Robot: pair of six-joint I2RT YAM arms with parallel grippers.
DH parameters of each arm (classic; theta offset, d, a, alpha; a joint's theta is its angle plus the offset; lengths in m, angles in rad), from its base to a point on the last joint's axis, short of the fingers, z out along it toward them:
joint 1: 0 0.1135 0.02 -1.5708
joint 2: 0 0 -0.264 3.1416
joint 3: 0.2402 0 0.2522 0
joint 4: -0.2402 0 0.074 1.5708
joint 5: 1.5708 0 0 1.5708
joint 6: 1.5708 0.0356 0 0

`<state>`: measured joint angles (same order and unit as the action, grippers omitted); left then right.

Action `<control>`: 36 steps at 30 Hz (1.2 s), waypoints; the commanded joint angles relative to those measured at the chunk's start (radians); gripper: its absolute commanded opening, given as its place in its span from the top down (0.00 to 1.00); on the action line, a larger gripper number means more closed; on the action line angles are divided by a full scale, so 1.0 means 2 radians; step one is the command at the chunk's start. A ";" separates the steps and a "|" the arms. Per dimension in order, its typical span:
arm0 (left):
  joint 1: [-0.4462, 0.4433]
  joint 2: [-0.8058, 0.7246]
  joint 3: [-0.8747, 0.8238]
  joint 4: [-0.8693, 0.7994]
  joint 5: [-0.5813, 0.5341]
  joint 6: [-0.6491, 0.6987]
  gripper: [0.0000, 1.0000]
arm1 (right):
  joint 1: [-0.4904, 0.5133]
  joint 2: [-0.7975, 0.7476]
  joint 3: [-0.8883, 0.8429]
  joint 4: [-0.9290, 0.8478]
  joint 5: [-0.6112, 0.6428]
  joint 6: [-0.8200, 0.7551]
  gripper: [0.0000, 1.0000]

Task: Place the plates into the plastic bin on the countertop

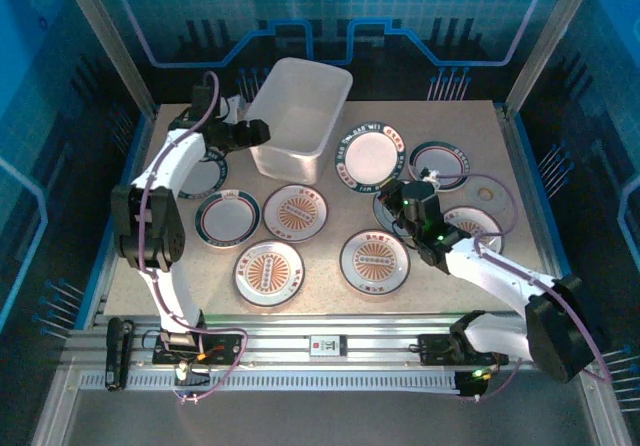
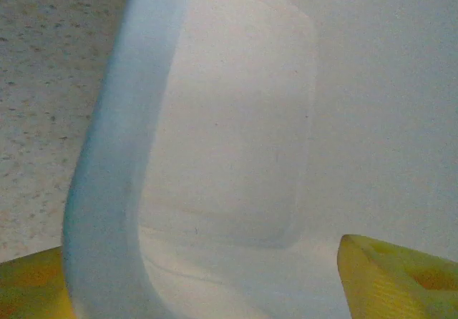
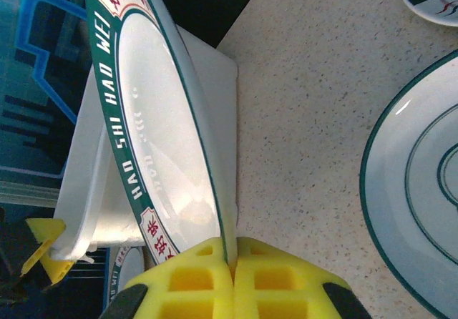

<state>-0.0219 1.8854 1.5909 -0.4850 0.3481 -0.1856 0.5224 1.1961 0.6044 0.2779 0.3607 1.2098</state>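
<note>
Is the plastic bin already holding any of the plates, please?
No, the inside of the plastic bin is bare white in the top view, and the plates all sit outside it.

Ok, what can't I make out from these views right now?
- Left wrist view: whether the left pincer clamps the bin; the bottom edge cuts off its fingertips.
- Top view: the far-left plate's pattern, partly hidden by the left arm.
- Right wrist view: the bin's inside, blocked by the held plate in the right pincer.
</note>
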 commanded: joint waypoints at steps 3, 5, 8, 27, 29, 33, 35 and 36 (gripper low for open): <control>-0.036 -0.027 -0.018 0.020 0.012 -0.004 0.23 | -0.004 -0.033 -0.012 0.029 0.024 -0.012 1.00; -0.048 -0.031 -0.021 0.019 0.010 -0.003 0.23 | -0.004 -0.044 -0.021 0.028 0.028 -0.012 1.00; -0.065 -0.038 -0.026 0.015 0.006 -0.006 0.22 | -0.004 -0.065 -0.034 0.020 0.037 -0.013 1.00; -0.080 -0.086 -0.014 -0.002 -0.107 0.023 0.16 | -0.054 -0.185 -0.046 -0.072 0.037 -0.057 1.00; -0.080 -0.075 0.000 -0.005 -0.120 0.025 0.16 | -0.058 -0.183 -0.042 -0.069 0.026 -0.062 1.00; -0.072 -0.021 0.074 -0.046 -0.132 0.028 0.19 | -0.065 -0.175 -0.028 -0.065 0.004 -0.070 1.00; -0.067 0.009 0.116 -0.069 -0.132 0.029 0.20 | -0.069 -0.171 -0.020 -0.065 -0.009 -0.072 1.00; -0.066 0.023 0.135 -0.078 -0.129 0.029 0.21 | -0.070 -0.168 -0.015 -0.064 -0.016 -0.076 1.00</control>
<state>-0.1711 1.8618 1.7657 -0.5503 0.1123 -0.1501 0.3985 0.8581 0.5144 0.1108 0.3695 1.0889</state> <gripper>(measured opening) 0.798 0.060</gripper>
